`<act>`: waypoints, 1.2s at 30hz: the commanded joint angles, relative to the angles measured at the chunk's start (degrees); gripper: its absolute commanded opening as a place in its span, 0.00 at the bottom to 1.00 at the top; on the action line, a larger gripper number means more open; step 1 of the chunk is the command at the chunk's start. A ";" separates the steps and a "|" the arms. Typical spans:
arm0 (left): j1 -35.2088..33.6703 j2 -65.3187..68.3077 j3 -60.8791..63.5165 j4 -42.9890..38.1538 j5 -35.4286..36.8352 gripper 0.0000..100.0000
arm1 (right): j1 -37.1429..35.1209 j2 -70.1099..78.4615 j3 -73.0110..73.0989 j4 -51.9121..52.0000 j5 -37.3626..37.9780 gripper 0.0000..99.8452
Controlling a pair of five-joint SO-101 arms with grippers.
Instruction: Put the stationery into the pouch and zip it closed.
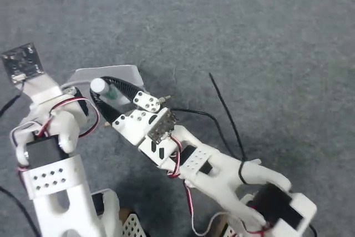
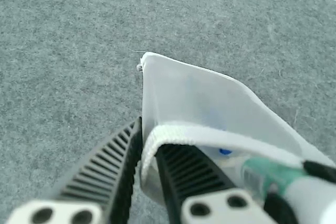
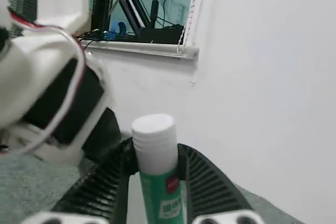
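With jaws of the left gripper (image 2: 148, 141) clamped on the rim of the white translucent pouch (image 1: 119, 74), left of frame centre, the right gripper (image 3: 154, 153), jaws clamped on the green-and-white glue stick (image 3: 157, 187) at its mouth, may snag that floppy rim, spilling the stick outside.

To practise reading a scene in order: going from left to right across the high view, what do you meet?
Camera board of the left arm → glue stick → right arm's wrist → black cable.
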 commanded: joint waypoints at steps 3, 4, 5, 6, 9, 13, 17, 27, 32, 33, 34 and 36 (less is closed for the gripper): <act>0.00 -0.18 -0.66 -1.93 0.70 0.01 | 2.77 3.74 -0.97 -5.67 -0.09 0.01; 0.00 -0.18 -0.66 -1.93 0.70 0.01 | 2.77 4.44 -0.97 -5.76 0.00 0.01; 0.00 -0.18 -0.66 -1.93 0.70 0.01 | 2.77 5.05 -0.97 -5.67 0.00 0.01; 0.00 -0.18 -0.66 -1.93 0.70 0.01 | 2.77 5.49 -0.97 -5.67 0.00 0.01; 0.00 -0.18 -0.66 -1.76 0.70 0.01 | 2.77 5.85 -0.88 -5.67 0.00 0.01; 0.00 -0.26 -0.66 -1.76 0.70 0.01 | 2.77 5.85 -0.62 -5.58 0.09 0.08; 0.00 -0.26 -0.66 -1.76 0.70 0.01 | 2.77 5.76 -0.62 -1.27 0.09 0.18; -0.09 -0.26 -0.57 -1.85 0.62 0.01 | 2.68 -1.71 -0.53 12.53 -0.35 0.18; -0.09 -0.26 -0.57 -1.85 0.62 0.01 | 2.68 -9.27 -0.53 25.89 -0.44 0.18; -0.09 -0.26 -0.57 -1.85 0.62 0.01 | 2.68 -10.86 -0.53 28.44 -0.44 0.18; -0.09 -0.18 -0.57 -1.85 0.62 0.01 | 2.68 -12.62 -0.53 30.81 -0.44 0.18; -0.09 0.00 -0.57 -1.85 0.53 0.01 | 2.68 -15.87 -0.62 36.09 -0.44 0.18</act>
